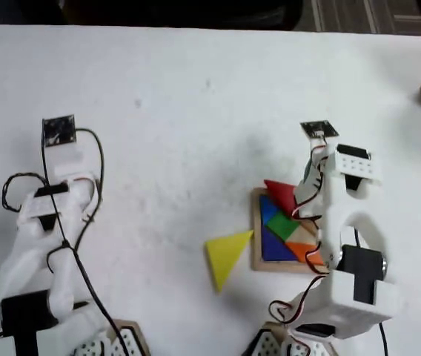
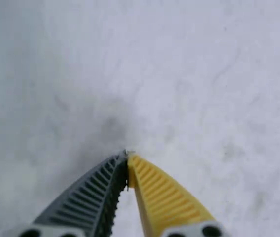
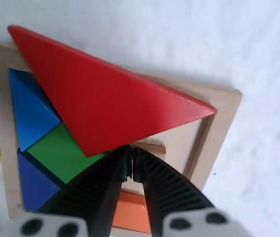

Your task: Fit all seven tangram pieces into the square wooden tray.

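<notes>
The red triangle lies askew over the rim of the wooden tray, touched by the right gripper, its fingers pressed together. Seating it flat is judged next; 1 yellow triangle is left just beside the tray.

Pale wood tray; smooth satin red piece; matt table.

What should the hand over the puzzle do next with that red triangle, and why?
Probably nudge the red triangle down into the open space of the wooden tray. The piece lies askew, with its points overhanging the tray's rim rather than flat inside. The right hand is closed and sits right at the triangle's edge, well placed to push. The yellow triangle outside the tray can wait.
</notes>
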Robot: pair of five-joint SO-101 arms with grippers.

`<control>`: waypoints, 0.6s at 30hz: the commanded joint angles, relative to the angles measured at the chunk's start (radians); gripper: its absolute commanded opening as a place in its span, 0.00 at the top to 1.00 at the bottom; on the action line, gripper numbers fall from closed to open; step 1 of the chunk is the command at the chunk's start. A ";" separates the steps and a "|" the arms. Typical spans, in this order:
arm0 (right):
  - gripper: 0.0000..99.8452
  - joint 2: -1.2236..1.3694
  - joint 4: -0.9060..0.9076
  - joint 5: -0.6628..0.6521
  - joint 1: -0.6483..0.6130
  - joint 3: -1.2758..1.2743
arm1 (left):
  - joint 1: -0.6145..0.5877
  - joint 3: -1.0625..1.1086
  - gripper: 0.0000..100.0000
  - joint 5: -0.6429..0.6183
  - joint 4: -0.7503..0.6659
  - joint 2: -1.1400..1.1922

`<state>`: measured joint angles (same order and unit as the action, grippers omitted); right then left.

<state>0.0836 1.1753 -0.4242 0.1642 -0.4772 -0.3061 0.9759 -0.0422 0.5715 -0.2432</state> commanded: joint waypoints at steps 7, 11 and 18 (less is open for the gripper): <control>0.98 -0.038 -0.013 -0.084 0.010 -0.087 | -0.015 -0.032 0.98 0.011 -0.048 -0.001; 0.98 -0.038 -0.018 -0.107 0.064 -0.084 | -0.015 -0.032 0.98 0.011 -0.048 -0.001; 0.98 -0.039 -0.012 -0.150 0.094 -0.077 | -0.015 -0.032 0.98 0.011 -0.048 -0.001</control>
<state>0.0575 1.1707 -0.5593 0.2394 -0.5585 -0.3061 0.9759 -0.0422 0.5715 -0.2432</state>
